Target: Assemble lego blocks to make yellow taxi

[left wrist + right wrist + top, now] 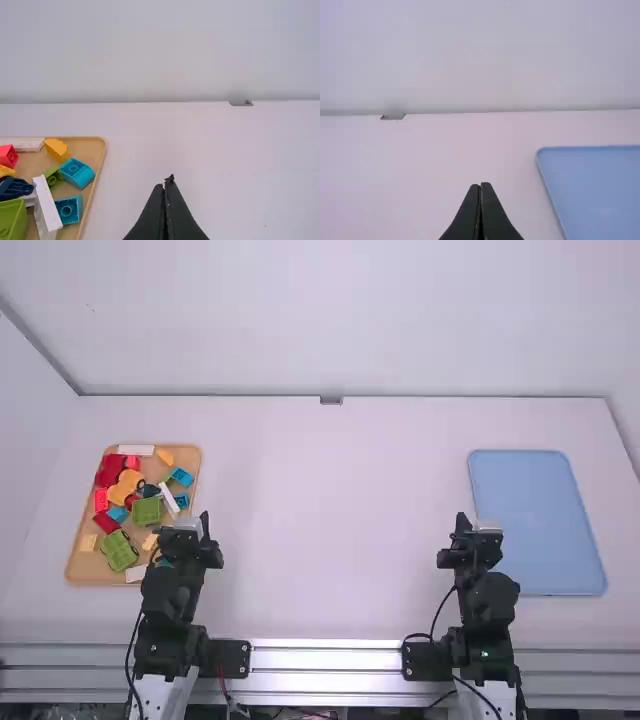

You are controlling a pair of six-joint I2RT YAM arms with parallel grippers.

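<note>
My left gripper [204, 522] is beside the right edge of a wooden tray [75, 565] holding several loose blocks. Among them lie a yellow car-shaped piece [126, 486], a green block [147, 511], a red block [110, 468] and a white bar [169, 497]. In the left wrist view my left gripper [167, 181] is shut on nothing, with a blue block [77, 173] and a yellow block [57, 150] in the tray. My right gripper [474, 524] stands left of the blue tray; in the right wrist view this gripper [480, 185] is shut with nothing between its fingers.
The flat blue tray [540, 520] lies at the right of the white table [330, 520]. A wall rises behind the table's far edge, where a small grey fitting [331, 400] sits. A metal rail [325, 658] runs along the near edge.
</note>
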